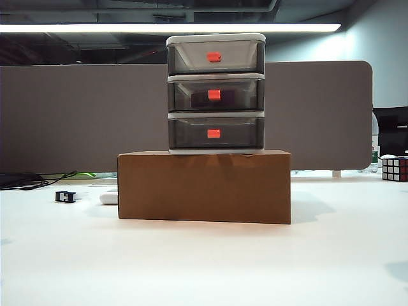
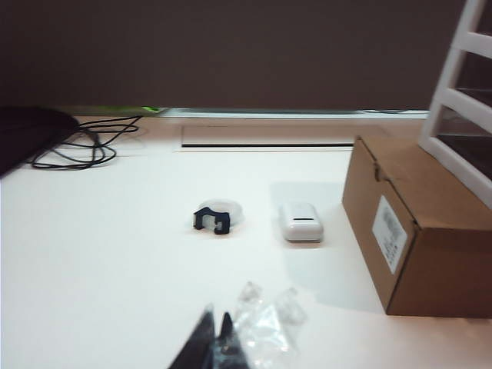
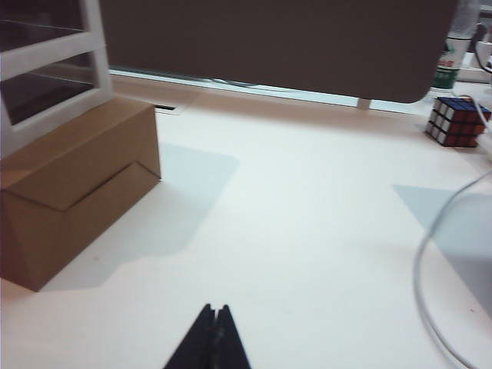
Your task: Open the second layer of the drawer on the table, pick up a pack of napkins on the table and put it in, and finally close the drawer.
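White-framed cabinet of three smoky-grey translucent drawers, all shut, red-orange tabs, atop brown cardboard box on white counter.

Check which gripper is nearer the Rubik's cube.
Right. The right gripper, shut, is on the Rubik's cube side of the cardboard box; the left gripper, shut, is on the far side.

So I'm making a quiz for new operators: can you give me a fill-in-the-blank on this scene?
1. The drawer stands on a ____ box.
2. All three handles are coloured ____.
3. The left pincer and the right pincer are both ____.
4. The Rubik's cube sits at the table's far ____ in the exterior view.

Missing words: cardboard; red-orange; shut; right
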Action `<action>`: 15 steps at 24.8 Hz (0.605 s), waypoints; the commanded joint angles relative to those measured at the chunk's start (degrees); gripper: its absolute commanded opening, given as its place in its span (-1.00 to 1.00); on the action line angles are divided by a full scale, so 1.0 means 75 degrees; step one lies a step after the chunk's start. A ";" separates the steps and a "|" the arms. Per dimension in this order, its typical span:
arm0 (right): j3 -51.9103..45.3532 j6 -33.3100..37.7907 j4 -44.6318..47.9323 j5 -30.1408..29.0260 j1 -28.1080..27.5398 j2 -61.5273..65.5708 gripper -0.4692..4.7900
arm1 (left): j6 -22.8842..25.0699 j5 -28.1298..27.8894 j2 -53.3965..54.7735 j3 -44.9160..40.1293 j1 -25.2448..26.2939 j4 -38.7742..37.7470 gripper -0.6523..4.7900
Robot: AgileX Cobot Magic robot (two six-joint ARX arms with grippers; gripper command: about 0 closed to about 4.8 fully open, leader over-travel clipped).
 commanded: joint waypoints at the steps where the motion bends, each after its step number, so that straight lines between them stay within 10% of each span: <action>1: -0.0050 0.0035 0.0291 -0.0405 -0.0020 -0.0017 -0.84 | 0.0117 0.0184 0.0003 0.0006 0.0391 0.0230 -0.78; 15: -0.0047 0.0038 0.0463 -0.0437 -0.0023 -0.0015 -0.84 | 0.0108 0.0184 0.0003 0.0009 0.0443 -0.0201 -0.78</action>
